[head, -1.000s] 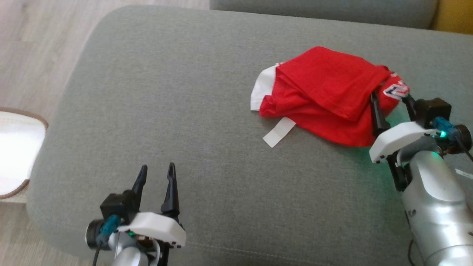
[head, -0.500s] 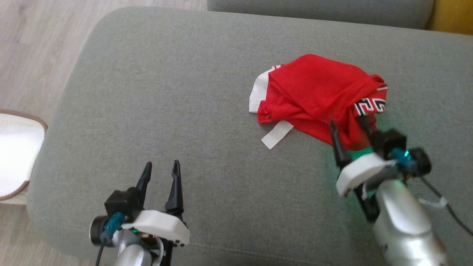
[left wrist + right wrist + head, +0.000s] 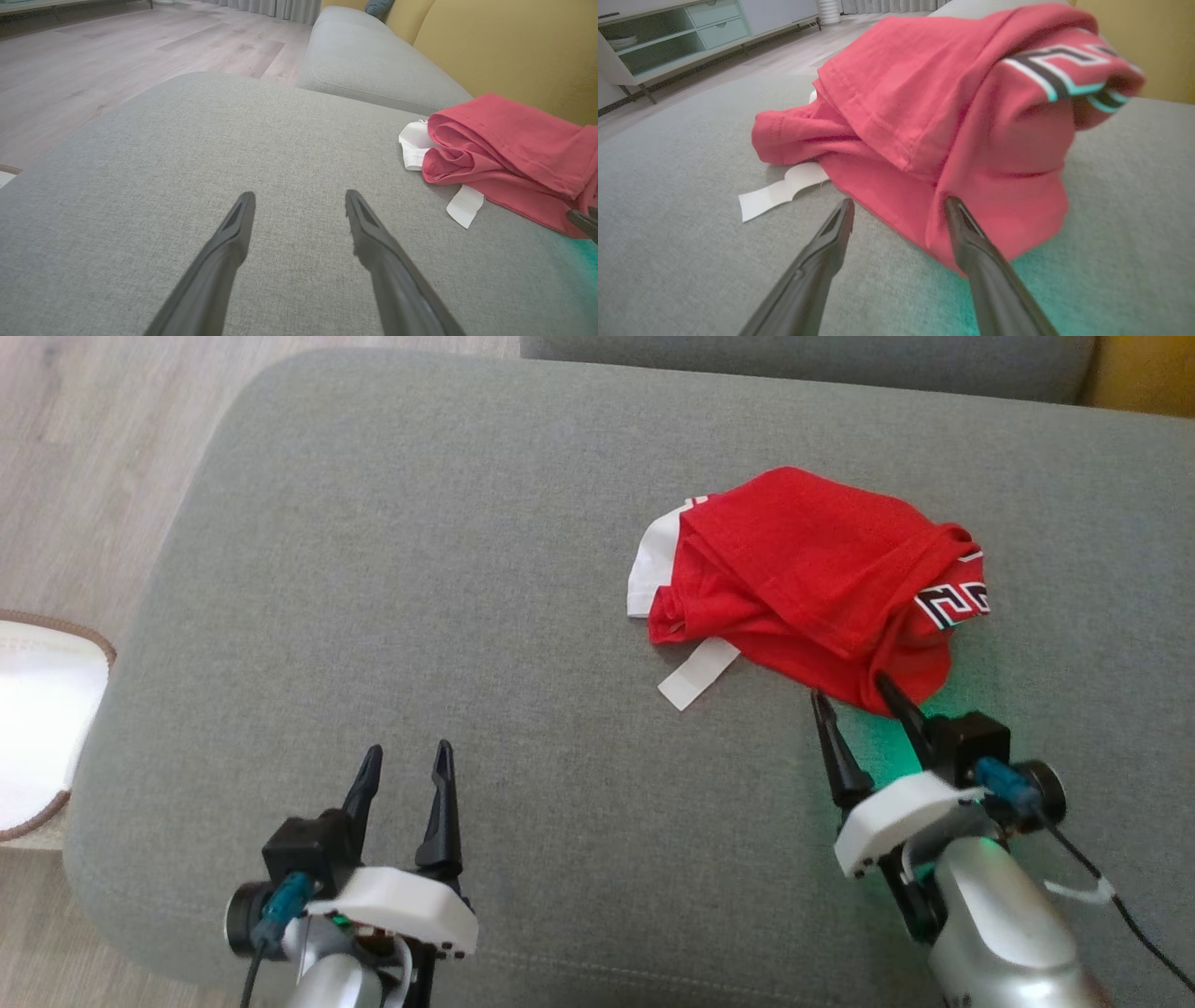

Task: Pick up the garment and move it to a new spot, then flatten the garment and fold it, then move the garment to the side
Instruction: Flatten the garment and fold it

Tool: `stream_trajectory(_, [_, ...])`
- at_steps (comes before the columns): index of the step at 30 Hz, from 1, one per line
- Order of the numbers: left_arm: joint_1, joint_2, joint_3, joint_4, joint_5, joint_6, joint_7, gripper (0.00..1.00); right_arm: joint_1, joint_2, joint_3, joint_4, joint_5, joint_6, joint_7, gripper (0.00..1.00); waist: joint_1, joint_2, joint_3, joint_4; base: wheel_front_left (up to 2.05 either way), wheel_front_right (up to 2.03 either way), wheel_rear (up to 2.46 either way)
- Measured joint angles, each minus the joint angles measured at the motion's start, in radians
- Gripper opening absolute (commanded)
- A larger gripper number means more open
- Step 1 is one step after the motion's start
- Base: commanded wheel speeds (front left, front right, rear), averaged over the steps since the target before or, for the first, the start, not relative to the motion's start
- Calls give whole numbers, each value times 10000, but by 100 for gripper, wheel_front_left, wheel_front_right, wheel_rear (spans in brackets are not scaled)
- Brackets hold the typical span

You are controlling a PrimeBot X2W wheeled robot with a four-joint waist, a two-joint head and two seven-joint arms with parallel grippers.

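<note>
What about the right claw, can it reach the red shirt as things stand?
Probably yes: the right claw stands open right at the shirt's near edge, nothing lying between them.

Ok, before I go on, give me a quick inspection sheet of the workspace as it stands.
Surface: grey sofa cushion, flat fabric.
Job's things: red garment, bunched in a heap, white strip sticking out at its near edge.
Clutter: nothing seen.
Grippers: left gripper open over the cushion; right gripper open, fingertips at the garment's near edge, holding nothing.
Cables: black cable trailing from the right wrist.
Surroundings: wood floor, white mat, yellow backrest, cabinet.
</note>
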Motion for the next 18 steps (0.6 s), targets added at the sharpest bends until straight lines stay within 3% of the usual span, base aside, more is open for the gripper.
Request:
stream_trajectory(11, [-18, 0, -44, 0, -61, -2, 0, 100, -691, 6, 541, 92, 788, 0, 0, 100, 0, 0, 168, 184, 0, 0, 0])
stream_trajectory(18, [-16, 0, -50, -8, -150, -2, 0, 100, -686, 8, -167, 786, 1406, 0, 0, 100, 0, 0, 259, 241, 0, 0, 0])
